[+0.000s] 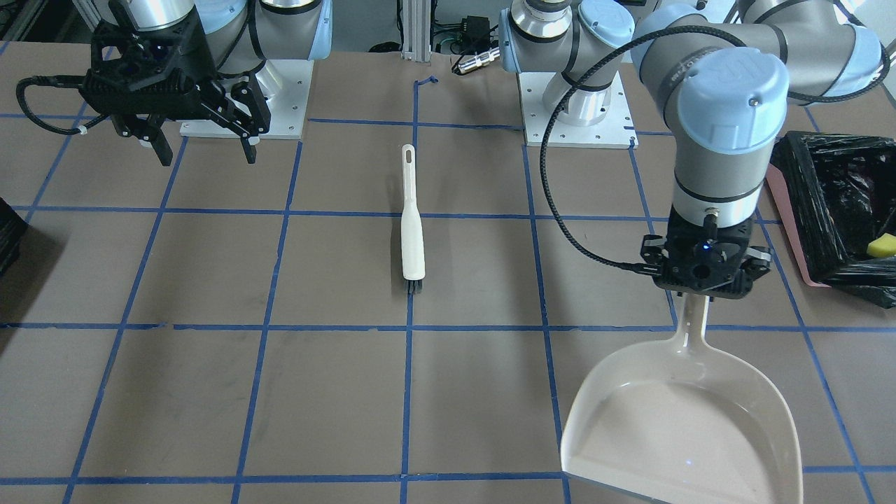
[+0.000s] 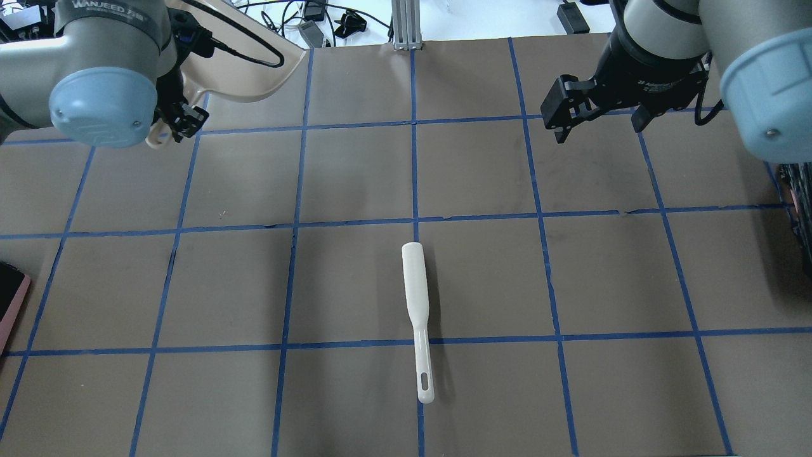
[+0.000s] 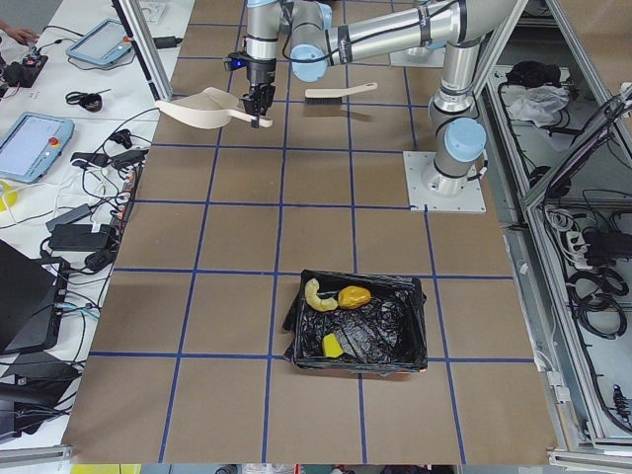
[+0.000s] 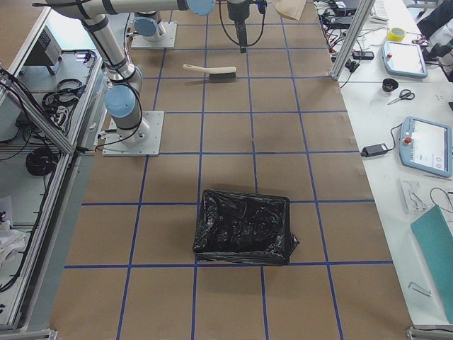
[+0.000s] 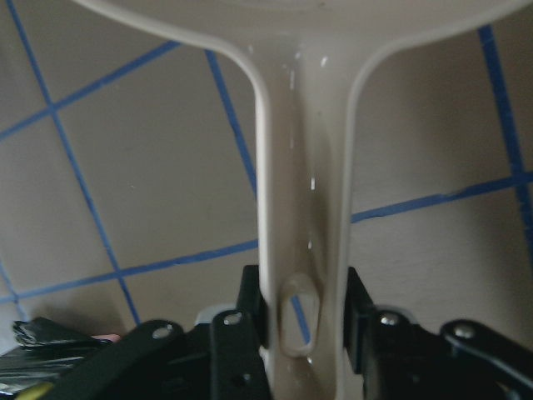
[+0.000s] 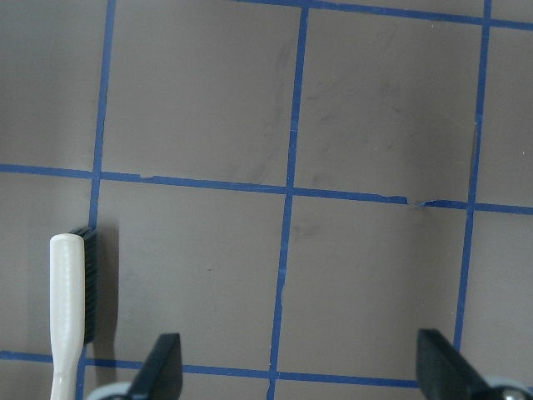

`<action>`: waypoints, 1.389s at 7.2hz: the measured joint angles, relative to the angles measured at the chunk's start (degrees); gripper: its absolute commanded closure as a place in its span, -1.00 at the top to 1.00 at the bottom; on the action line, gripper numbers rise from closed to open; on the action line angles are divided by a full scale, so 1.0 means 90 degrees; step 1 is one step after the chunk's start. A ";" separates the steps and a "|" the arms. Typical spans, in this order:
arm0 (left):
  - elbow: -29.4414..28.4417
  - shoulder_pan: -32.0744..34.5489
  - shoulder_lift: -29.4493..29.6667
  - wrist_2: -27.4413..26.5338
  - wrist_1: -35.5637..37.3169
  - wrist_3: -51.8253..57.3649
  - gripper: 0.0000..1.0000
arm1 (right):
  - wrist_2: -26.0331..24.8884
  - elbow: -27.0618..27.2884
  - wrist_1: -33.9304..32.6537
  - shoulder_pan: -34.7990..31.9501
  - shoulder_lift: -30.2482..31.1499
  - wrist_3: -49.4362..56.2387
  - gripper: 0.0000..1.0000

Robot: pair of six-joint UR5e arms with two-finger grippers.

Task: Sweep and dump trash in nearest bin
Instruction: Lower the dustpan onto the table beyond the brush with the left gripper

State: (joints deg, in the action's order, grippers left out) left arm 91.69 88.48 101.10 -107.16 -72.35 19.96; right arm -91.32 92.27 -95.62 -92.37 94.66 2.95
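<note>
At the table's left end, only the side camera sees all three trash pieces [image 3: 336, 296] inside the crinkly black-lined bin [image 3: 387, 334]: tan crescent [image 3: 315, 295], oval lump [image 3: 354, 295], spongy yellow wedge [image 3: 333, 346]. The left gripper [image 5: 304, 312] clamps the smooth dustpan [image 1: 682, 427] handle; the right gripper [image 1: 205, 150] hangs spread wide.

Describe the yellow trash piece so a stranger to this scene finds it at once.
Find the black-lined bin on the table, toward its end on the robot's left. Of three pieces inside, the yellow wedge lies alone, apart from the tan crescent and golden-brown lump. Only it is flat, angular, bright yellow.
</note>
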 measured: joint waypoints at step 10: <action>-0.0969 0.1649 0.1117 0.3208 -0.1991 -0.2764 -1.00 | 0.0002 0.0002 -0.0008 0.0000 0.0001 -0.0005 1.00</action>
State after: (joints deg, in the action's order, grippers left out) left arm 82.97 103.33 111.16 -78.29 -90.27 -4.91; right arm -91.30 92.28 -95.69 -92.37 94.67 2.91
